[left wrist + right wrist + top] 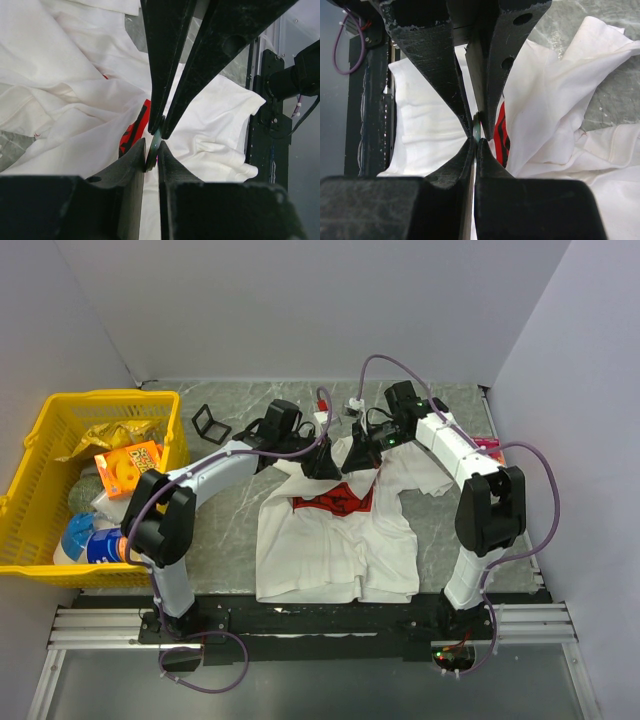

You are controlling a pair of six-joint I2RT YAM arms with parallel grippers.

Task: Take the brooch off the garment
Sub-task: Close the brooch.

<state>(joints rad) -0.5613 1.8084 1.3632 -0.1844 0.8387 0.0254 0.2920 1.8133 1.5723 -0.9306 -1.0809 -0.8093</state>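
The left gripper (325,468) clamps a thin round brooch (155,144) edge-on at the bunched chest of the white T-shirt (335,550), beside its red print (335,502). The right gripper (355,462), fingers pressed fully together, meets the brooch's rim; whether it grips anything cannot be told.

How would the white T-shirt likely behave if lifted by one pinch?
Probably floppy: the T-shirt bunches in soft folds around its red print. Likely light: the cloth looks thin. It may drag along the table rather than lift whole.
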